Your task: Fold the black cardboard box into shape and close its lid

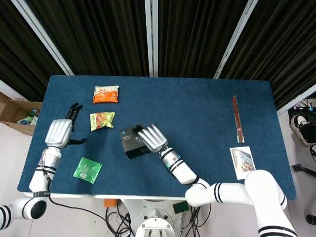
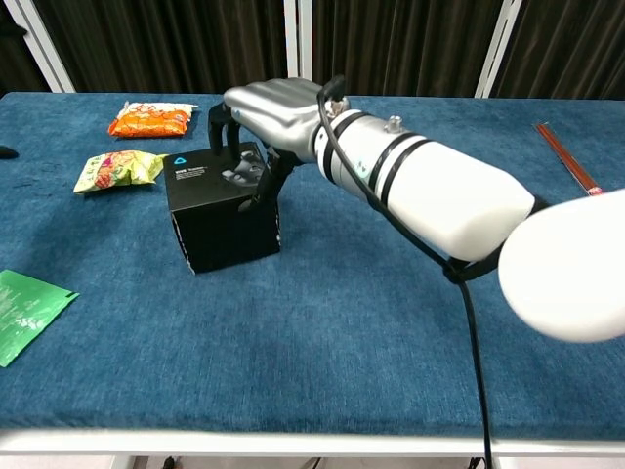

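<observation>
The black cardboard box [image 1: 129,142] [image 2: 223,223] stands as a closed cube on the blue table [image 1: 197,108], left of the middle, its lid with a small blue logo facing up. My right hand [image 1: 151,138] [image 2: 266,109] lies on the lid. Its fingers hook down over the box's far edge and its thumb presses on the near right side. My left hand [image 1: 60,132] hovers open with its fingers spread near the table's left edge, well clear of the box.
An orange snack packet [image 1: 106,94] [image 2: 151,118] and a yellow-green packet [image 1: 101,120] [image 2: 117,168] lie behind and left of the box. A green sachet [image 1: 88,170] [image 2: 24,311] lies front left. Red chopsticks [image 1: 238,119] and a photo card [image 1: 243,162] lie at the right.
</observation>
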Controlling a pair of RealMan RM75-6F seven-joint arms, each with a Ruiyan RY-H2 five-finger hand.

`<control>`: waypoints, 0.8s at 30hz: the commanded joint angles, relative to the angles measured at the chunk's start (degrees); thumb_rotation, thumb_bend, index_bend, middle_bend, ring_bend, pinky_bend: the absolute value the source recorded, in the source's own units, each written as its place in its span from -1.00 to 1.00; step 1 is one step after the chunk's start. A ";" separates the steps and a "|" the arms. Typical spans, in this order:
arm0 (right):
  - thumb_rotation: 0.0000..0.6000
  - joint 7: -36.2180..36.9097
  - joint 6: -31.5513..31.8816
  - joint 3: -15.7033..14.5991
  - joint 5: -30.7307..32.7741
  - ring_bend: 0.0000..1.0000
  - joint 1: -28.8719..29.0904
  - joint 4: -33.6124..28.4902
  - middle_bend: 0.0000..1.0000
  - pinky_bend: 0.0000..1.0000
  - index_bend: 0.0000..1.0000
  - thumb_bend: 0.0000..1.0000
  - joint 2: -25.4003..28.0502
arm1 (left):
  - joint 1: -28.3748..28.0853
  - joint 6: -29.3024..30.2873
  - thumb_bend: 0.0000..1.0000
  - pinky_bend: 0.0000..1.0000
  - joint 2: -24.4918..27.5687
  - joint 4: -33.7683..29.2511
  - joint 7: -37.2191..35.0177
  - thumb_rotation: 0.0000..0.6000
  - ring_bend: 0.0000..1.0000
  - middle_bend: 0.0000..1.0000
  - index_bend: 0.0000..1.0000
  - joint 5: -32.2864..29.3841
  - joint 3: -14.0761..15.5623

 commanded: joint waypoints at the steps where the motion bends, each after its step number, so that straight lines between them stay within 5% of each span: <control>1: 1.00 2.18 2.82 -4.48 -10.83 0.47 0.30 8.92 -0.23 1.00 0.01 -0.68 -2.83 | 1.64 2.90 -1.00 0.56 -2.39 2.46 -0.72 1.00 0.14 -1.00 -1.00 0.96 -1.49; 7: 1.00 6.55 4.41 -5.91 -17.14 0.48 -0.53 16.32 -0.07 1.00 0.19 -0.56 -5.27 | 2.52 3.12 -1.00 0.56 -2.64 3.78 -3.99 1.00 0.14 -1.00 -1.00 2.47 -2.12; 13: 1.00 8.07 7.12 -4.54 -20.23 0.49 -1.69 15.87 -0.07 1.00 0.18 -0.55 -4.33 | 3.08 3.10 -1.00 0.56 -1.77 3.75 -3.73 1.00 0.14 -1.00 -1.00 3.08 -2.56; 21: 1.00 5.61 16.37 -4.20 -22.19 0.41 -9.20 3.60 -0.17 0.99 -0.18 -0.56 6.32 | 5.76 4.54 -1.00 0.49 2.84 4.24 -2.58 1.00 0.07 -1.00 -1.00 5.02 -1.12; 24: 1.00 2.64 19.41 -4.80 -18.82 0.09 -15.28 -5.74 -0.21 0.66 -0.28 -0.60 14.57 | 7.82 4.84 -1.00 0.11 5.53 4.47 -3.15 1.00 -0.17 -1.00 -1.00 5.94 0.60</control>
